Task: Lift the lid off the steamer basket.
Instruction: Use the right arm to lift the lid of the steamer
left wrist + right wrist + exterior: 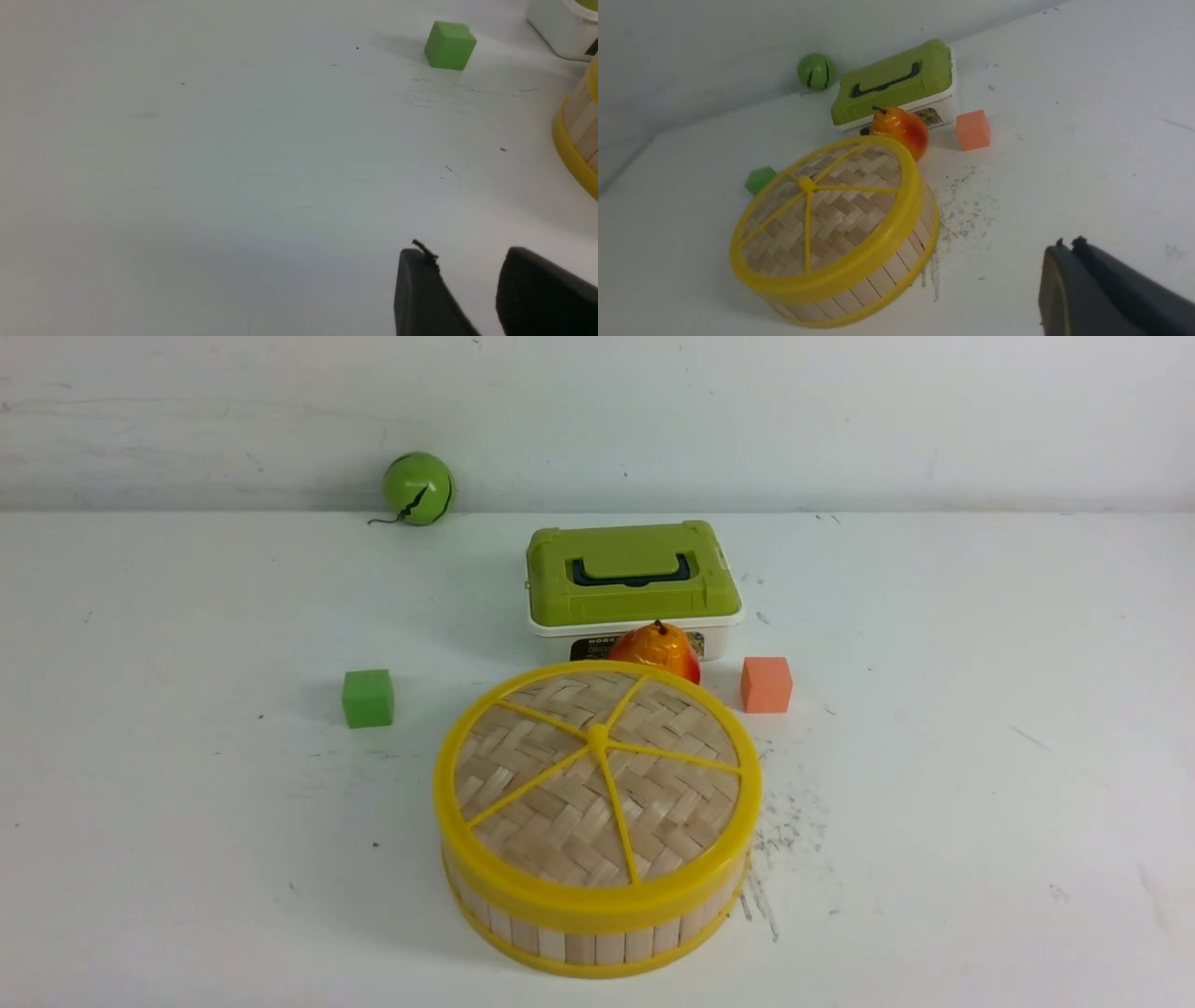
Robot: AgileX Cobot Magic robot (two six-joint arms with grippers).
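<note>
The woven bamboo lid (597, 779) with yellow rim and spokes sits closed on the steamer basket (579, 945) at the table's front middle; both also show in the right wrist view, lid (822, 219) on basket (896, 268). Neither arm shows in the front view. In the left wrist view my left gripper (467, 266) is open and empty over bare table, with the basket's edge (577, 140) off to one side. In the right wrist view my right gripper (1066, 249) is shut and empty, apart from the basket.
A green-lidded white box (630, 574) stands behind the basket, with an orange-red pear (658, 651) between them. A green cube (367, 698) lies to the left, an orange cube (766, 684) to the right, a green ball (417, 488) by the back wall.
</note>
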